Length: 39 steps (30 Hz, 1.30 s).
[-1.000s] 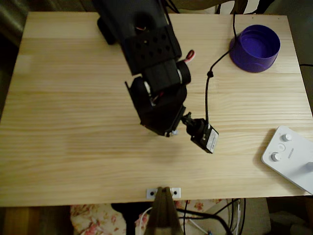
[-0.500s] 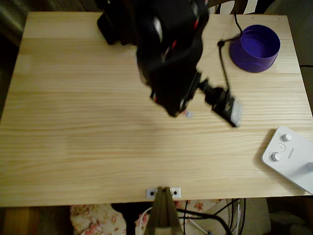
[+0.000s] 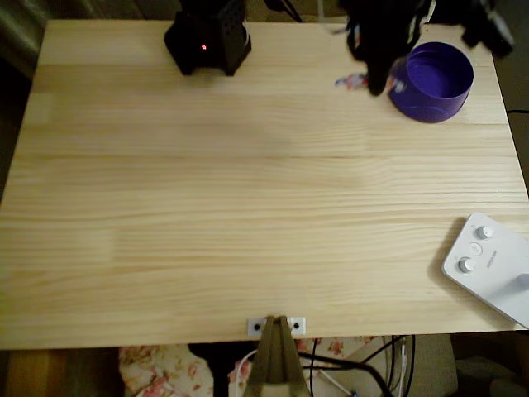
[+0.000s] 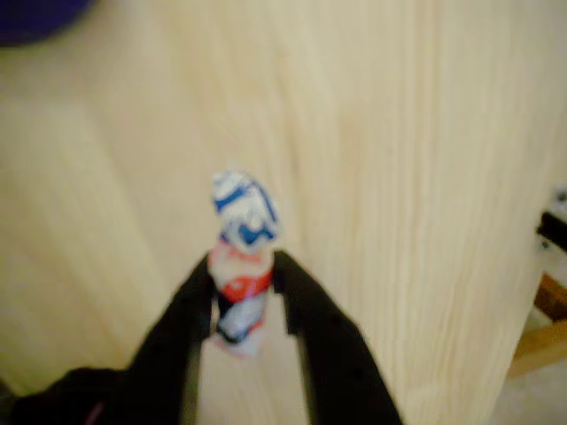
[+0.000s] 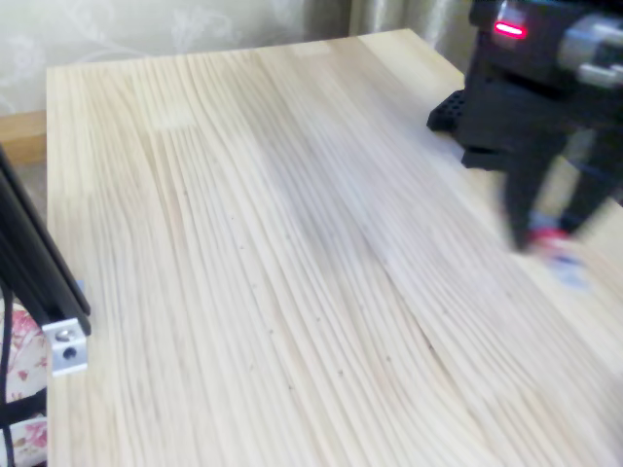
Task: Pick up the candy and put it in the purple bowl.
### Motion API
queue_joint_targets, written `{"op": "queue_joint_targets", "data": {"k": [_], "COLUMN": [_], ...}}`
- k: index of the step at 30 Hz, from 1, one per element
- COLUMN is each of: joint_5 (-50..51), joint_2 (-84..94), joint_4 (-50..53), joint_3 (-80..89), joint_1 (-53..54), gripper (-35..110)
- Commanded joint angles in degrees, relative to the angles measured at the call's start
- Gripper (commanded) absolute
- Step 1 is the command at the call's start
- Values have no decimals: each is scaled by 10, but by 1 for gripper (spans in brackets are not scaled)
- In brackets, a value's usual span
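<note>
While the candy (image 4: 241,270) sits pinched between the two dark fingers of the gripper (image 4: 244,288), its white-and-blue twisted end sticks out past the fingertips and the red band of the wrapper lies right at the grip line in the wrist view. So the gripper is clamped on the candy, w/ light wood below it and no contact w/ the table (image 3: 248,207) that I can make out. Seen from overhead, the candy (image 3: 354,81) is a small pinkish-blue smear hanging just left of the purple bowl (image 3: 431,81), beside the bowl's outer wall, not over its opening. The gripper (image 3: 376,78) is a dark blur there, so its jaw detail can't be read from that cam. The fixed view has the candy (image 5: 557,239) as a red-and-blue blur under the dark fingers near the right edge of the table, also too soft to tell more.

Progress, as I judge it: pick-up is done, carry is most of the way, approx. at the bowl's rim. Left to do: shift the candy the rest of the way over the bowl's flat lighter inside, then let go. The bowl looks empty atm.

Further out: the arm's black base (image 3: 207,40) w/ a red light stands at the table's far edge, and a white device w/ round knobs (image 3: 488,266) lies at the lower right corner, well apart from the bowl.
</note>
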Motion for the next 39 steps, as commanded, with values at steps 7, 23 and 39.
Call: {"op": "queue_joint_targets", "data": {"k": [7, 23, 39], "joint_5": [52, 110, 143], "joint_2": [-55, -188, -301], "joint_4": [-40, -76, -91], "joint_3": [-138, -324, -432], "joint_1": [-140, -186, -218], "gripper": [2, 2, 2]}}
